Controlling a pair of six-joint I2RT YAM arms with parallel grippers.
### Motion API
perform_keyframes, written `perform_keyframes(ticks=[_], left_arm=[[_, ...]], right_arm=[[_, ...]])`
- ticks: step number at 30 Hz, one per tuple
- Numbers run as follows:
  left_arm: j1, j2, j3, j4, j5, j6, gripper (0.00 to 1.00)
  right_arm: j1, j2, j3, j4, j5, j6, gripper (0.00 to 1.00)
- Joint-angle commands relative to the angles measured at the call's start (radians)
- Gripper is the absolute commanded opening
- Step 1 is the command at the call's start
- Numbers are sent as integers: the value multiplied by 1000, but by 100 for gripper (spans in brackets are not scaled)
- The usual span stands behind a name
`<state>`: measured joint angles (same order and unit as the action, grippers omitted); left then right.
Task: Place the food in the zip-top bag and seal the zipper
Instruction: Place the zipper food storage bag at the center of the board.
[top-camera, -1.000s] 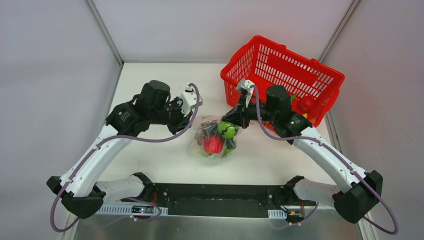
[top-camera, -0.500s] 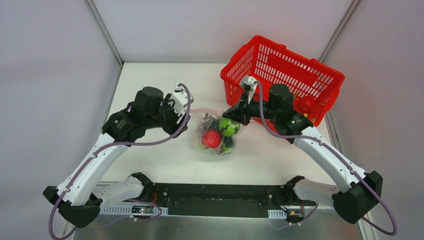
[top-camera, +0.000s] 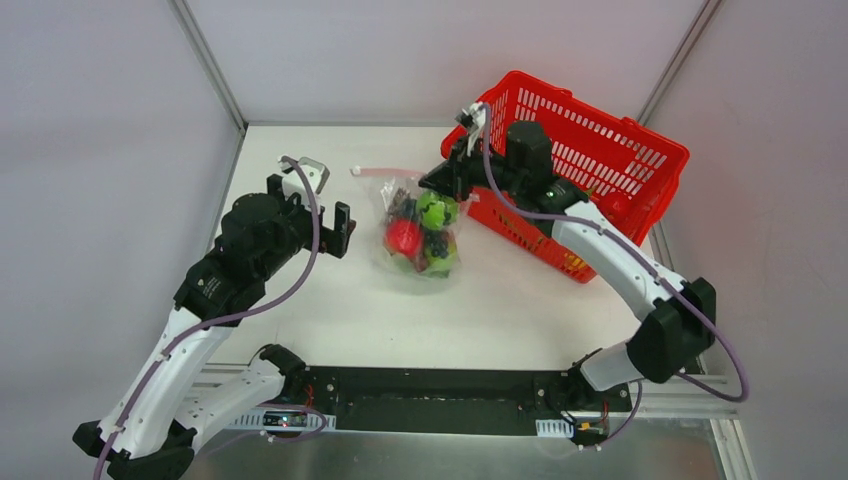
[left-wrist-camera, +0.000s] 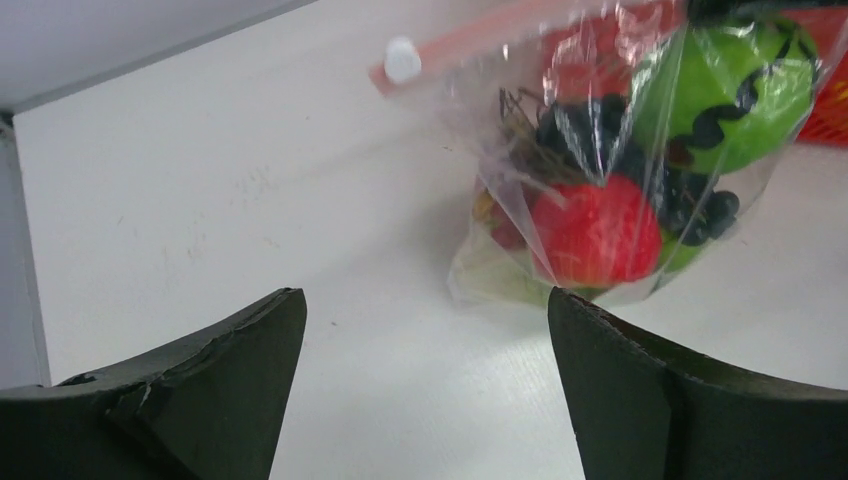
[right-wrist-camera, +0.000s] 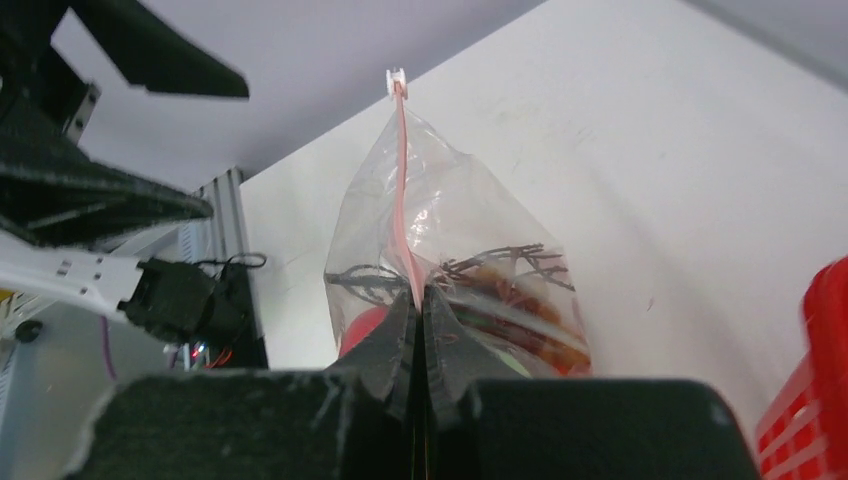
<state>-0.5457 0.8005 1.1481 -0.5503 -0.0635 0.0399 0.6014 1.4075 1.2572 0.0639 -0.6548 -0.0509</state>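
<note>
The clear zip-top bag (top-camera: 415, 230) hangs from my right gripper (top-camera: 432, 181), which is shut on the red-pink zipper (right-wrist-camera: 405, 200) at its right end. The zipper's white slider (left-wrist-camera: 402, 60) sits at the far left end of the strip (top-camera: 385, 171). Inside the bag lies the food: a red fruit (left-wrist-camera: 595, 230), a green fruit (left-wrist-camera: 735, 85) and dark grapes (left-wrist-camera: 690, 205). My left gripper (left-wrist-camera: 425, 310) stands open over bare table, left of the bag (left-wrist-camera: 620, 170) and apart from it, with nothing between its fingers (left-wrist-camera: 230, 360).
A red mesh basket (top-camera: 585, 150) stands at the back right, just behind my right arm, with a few pieces inside. Grey walls close the table at the back and both sides.
My left gripper let go of the zipper, opened and drew back to the left. My right gripper lifted the bag and carried it toward the back of the table.
</note>
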Motion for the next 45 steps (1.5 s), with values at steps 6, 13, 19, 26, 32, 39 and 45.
perform_keyframes(ticks=[6, 13, 19, 26, 32, 39, 45], left_arm=[[41, -91, -69, 67, -250, -111, 97], [57, -106, -82, 86, -281, -120, 99], [62, -90, -81, 126, -272, -128, 99], [63, -58, -53, 110, -235, -143, 99], [65, -28, -47, 60, -182, -157, 99], [67, -6, -95, 102, -150, -228, 99], [70, 15, -97, 90, -145, -236, 99]], right_arm=[[-48, 207, 365, 0, -194, -62, 0], [81, 156, 195, -328, -246, -306, 4], [189, 87, 117, -478, -252, -377, 19], [194, -8, 41, -437, -275, -321, 43], [193, -36, -139, -161, -106, -74, 45], [219, 153, -166, -69, 9, 122, 43], [237, 308, -83, -176, 106, 119, 42]])
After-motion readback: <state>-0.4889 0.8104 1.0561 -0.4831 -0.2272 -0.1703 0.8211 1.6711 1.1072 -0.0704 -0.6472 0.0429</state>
